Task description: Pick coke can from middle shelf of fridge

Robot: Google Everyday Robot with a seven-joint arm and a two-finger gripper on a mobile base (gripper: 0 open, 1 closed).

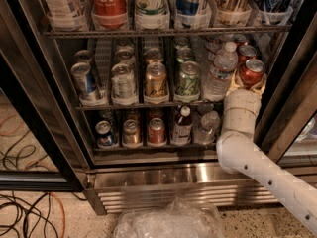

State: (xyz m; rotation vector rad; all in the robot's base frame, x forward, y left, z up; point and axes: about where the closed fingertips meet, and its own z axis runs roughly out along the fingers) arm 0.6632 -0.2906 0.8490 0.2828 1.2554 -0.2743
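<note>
Stainless steel and black door frames fill your view: the fridge (163, 175) stands open, with a crumpled plastic bag (168, 222) on the speckled floor below it and loose cables (25, 202) off to the left.

The coke can (251, 71) sits at the far right end of the middle shelf (143, 104), at the front of its lane, with more red cans queued behind it. A water bottle (220, 71) stands just beside it on the left, and the right door frame (292, 93) is close on the other side.

That tight slot is your main risk. If you pull out at an angle, the can or the wrist may catch the door frame, or knock the bottle over into the green can (188, 78) next to it. A weak or off-centre hold would probably let the can slip as it clears the lane lip, and it could drag the can behind it forward. Lifting too high could bump the rack above.

Your arm (262, 167) comes up from the lower right, bends at a rounded elbow in front of the bottom shelf, and the white wrist rises almost vertically into the middle shelf. The hand (246, 85) is at the base of the coke can, right against it, but you cannot tell whether it is still spread or already clamped on the can. Confirm the hold before you retract, then come straight back out.
</note>
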